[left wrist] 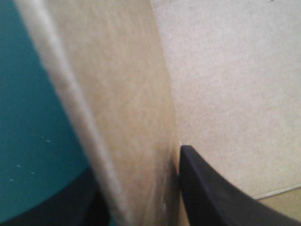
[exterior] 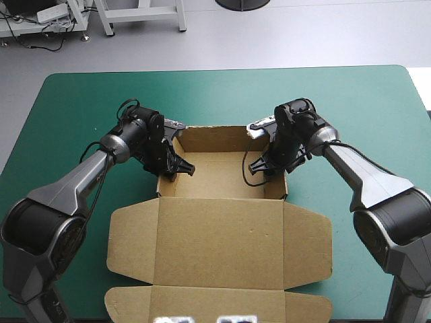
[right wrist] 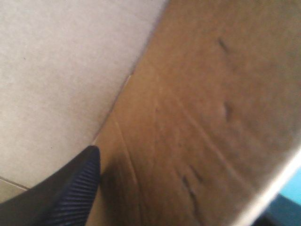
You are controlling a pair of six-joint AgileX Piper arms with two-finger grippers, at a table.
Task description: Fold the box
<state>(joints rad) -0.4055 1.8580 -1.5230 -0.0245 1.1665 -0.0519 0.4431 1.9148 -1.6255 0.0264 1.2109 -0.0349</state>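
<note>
The brown box (exterior: 222, 183) stands as an open tray at the table's middle, far wall and both side walls raised. Its lid (exterior: 222, 243) lies flat toward the near edge, side flaps spread. My left gripper (exterior: 176, 168) is open around the tray's left wall. In the left wrist view that wall (left wrist: 127, 108) runs between the gripper's (left wrist: 141, 188) fingers, one black finger (left wrist: 211, 193) inside over the tray floor. My right gripper (exterior: 262, 165) is open around the right wall (right wrist: 207, 122). One finger (right wrist: 70, 193) of the right gripper (right wrist: 188, 197) shows inside the tray.
The teal-green cover (exterior: 81, 108) shows bare beyond the far wall and on both sides of the tray. The lid's front flap (exterior: 215, 301) reaches almost to the table's near edge. Both arms angle in from the near corners.
</note>
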